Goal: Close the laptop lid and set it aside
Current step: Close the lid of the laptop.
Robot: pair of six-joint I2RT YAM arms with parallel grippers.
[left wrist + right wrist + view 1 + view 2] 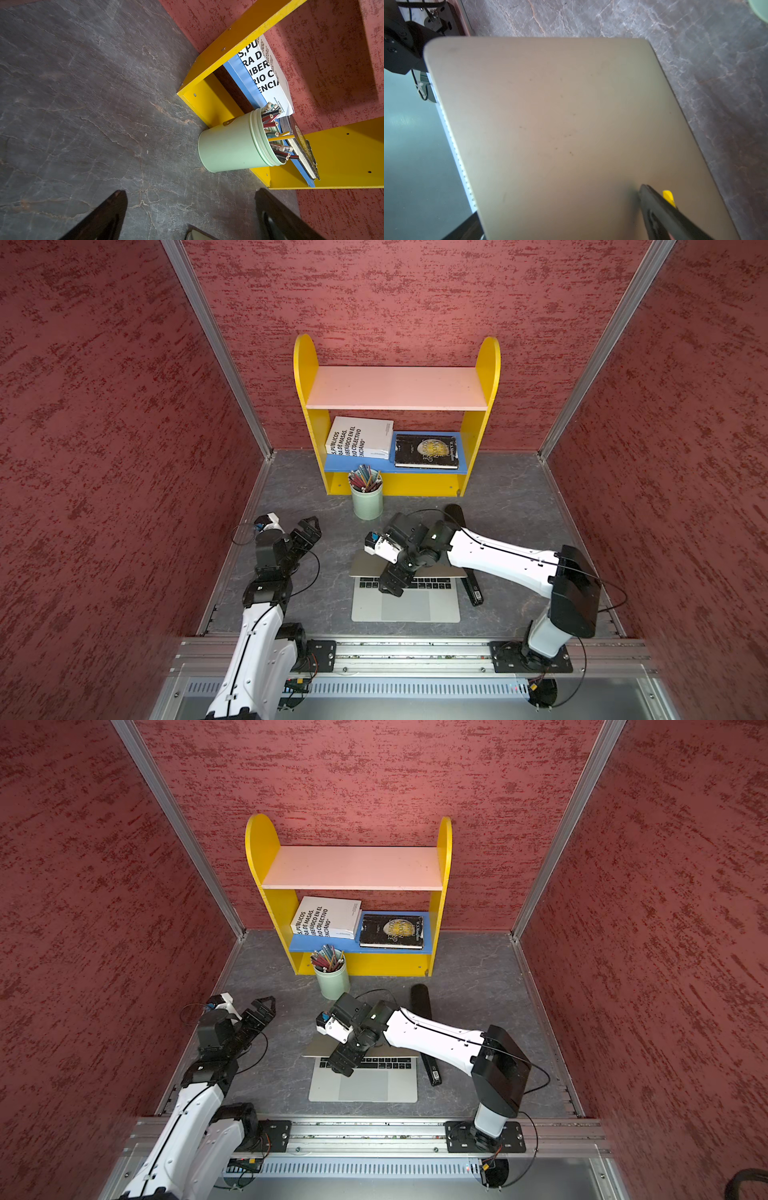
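Lid (550, 124) back fills the right wrist view: silver outer panel tilted down toward the keys, not shut yet. Right jaws spread wide, gripping nothing. One finger (658, 218) sits on the outer panel, contact likely but can't confirm. Dark shape past the panel's opposite edge is probably the other finger. Reads as a push-down pose, not a pinch: panel is too broad to clamp, so pressure on the outside makes sense. Laptop (405, 605) base lies flat on the surface (498, 497) directly under the right jaws, keys and trackpad exposed in both top views. Left jaws also wide open and empty, over bare surface, well apart from the laptop; pencil cup (228, 145) and yellow shelf (207, 99) ahead of them. Probably out there so the right arm works unobstructed. Black bar-shaped item (471, 591) lies just beside the laptop, on the side away from the left jaws: snag risk when setting it aside.
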